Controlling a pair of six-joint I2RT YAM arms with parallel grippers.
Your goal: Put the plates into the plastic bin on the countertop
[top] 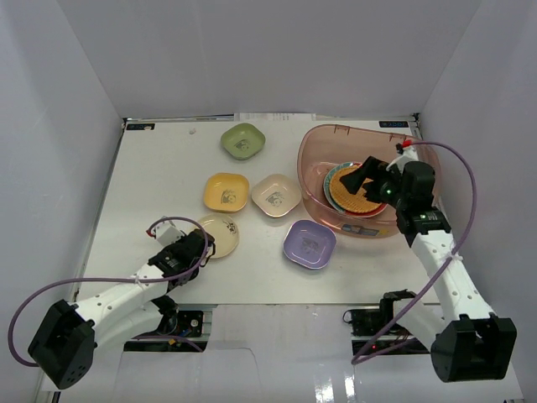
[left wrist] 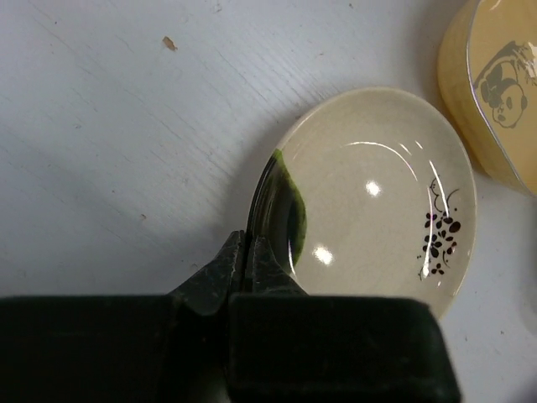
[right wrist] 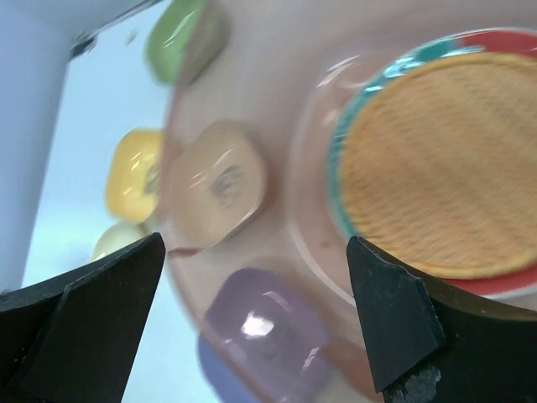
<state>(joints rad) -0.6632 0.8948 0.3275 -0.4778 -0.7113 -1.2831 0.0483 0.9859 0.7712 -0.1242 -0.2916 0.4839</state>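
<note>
over the plastic bin [top: 304, 159], seen from above, my right gripper [top: 367, 180] hangs above a stack of round plates [top: 351, 193] inside it. left of the bin on the tabletop [top: 159, 168] lie the green plate [top: 243, 140], yellow plate [top: 226, 192], square cream plate [top: 275, 195] and lavender plate [top: 310, 243]. farthest from the bin, my left gripper [top: 201, 244] is at the round cream plate [top: 222, 231].

left wrist view: the jaws are clamped on that plate's near rim. i judge a firm pinch and level lift will stop it slipping.

right wrist view: my fingers stand wide apart, holding nothing. below, the woven orange plate [right wrist: 436, 176] tops the teal plate [right wrist: 398, 71] and red plate [right wrist: 512, 42].
</note>
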